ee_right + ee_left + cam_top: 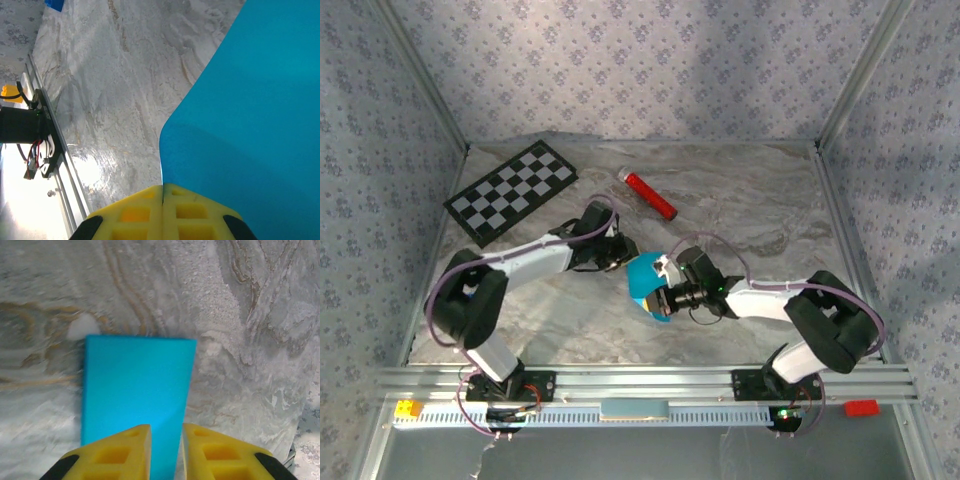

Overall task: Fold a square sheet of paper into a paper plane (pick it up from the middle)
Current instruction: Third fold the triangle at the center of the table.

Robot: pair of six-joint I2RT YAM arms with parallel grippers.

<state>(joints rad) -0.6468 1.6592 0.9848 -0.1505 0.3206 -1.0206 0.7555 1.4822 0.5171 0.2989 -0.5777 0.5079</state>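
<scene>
- The thin cyan-blue sheet of paper point(645, 282) sits between the two grippers. One edge is inside the right one, and the other end reaches in between the fingers of the left one. It bends in a curve, so I judge that most of it is lifted off the table.
- It could tear or take a wrong crease if the left arm pulls or twists while the right one is clenched, because the paper is thin.
- It could also slip down to the grey marbled table point(240, 340) if the right side lets go before the left side has a real pinch.
- The right gripper point(163, 205) has its yellow jaws pressed fully together, and they clamp the edge of the sheet.
- The left gripper point(166, 450) has its yellow jaws a narrow gap apart, with blue paper showing in the gap. They are not pinching it. I cannot tell whether one finger touches it.
</scene>
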